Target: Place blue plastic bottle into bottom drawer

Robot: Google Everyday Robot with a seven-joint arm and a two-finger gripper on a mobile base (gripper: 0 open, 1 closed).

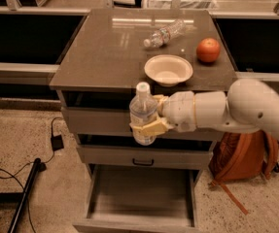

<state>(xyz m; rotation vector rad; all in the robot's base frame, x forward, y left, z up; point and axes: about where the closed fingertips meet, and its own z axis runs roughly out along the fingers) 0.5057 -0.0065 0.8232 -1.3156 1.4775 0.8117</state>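
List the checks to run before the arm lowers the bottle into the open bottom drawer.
1. Grip: claw shut on the bottle, in front of the cabinet's top drawer: ok.
2. Pose: bottle upright, cap on: ok.
3. Target: bottom drawer pulled out: ok.
4. Path: upper drawers shut, nothing sticking out below the bottle: ok.
5. Alignment: bottle over the drawer opening, front to back: cannot tell from one view.
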